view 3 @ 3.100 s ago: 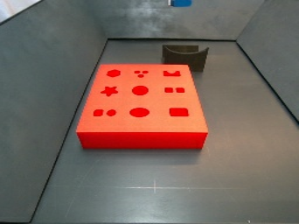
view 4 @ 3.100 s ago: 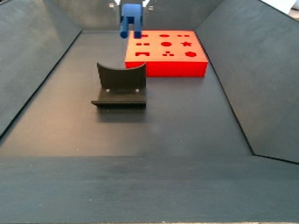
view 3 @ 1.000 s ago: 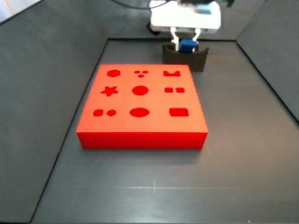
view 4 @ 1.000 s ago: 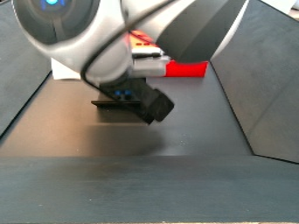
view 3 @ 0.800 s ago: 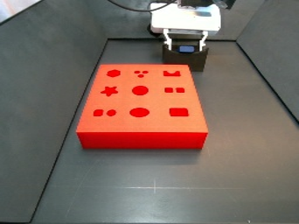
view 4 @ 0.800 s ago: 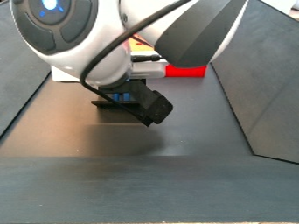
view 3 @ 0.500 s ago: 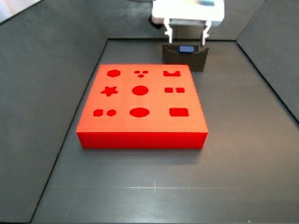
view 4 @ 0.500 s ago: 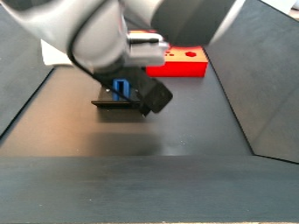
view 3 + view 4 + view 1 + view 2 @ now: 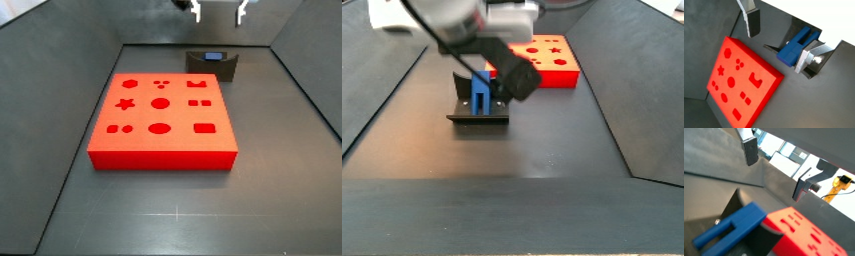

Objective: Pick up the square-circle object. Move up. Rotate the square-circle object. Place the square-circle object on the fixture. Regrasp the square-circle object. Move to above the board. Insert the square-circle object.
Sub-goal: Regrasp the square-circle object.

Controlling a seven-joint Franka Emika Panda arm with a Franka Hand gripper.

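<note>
The blue square-circle object (image 9: 481, 90) leans in the dark grey fixture (image 9: 478, 113), free of the fingers. It shows as a small blue patch on the fixture (image 9: 214, 68) in a side view (image 9: 211, 56). My gripper (image 9: 218, 10) is open and empty, well above the fixture, at the frame's upper edge. In both wrist views the open gripper (image 9: 779, 39) (image 9: 776, 169) looks down on the blue object (image 9: 797, 46) (image 9: 734, 225), with nothing between the fingers (image 9: 751, 21). The red board (image 9: 160, 115) lies flat beside the fixture.
Grey sloped walls (image 9: 54, 60) enclose the dark floor (image 9: 516, 170). The arm's black and white body (image 9: 500, 40) hangs over the fixture and partly hides the board (image 9: 553, 58) in a side view. The board also shows in both wrist views (image 9: 741, 82) (image 9: 811, 238).
The gripper opened and let go of the blue object on the fixture, then drew away. The object stays leaning in the fixture.
</note>
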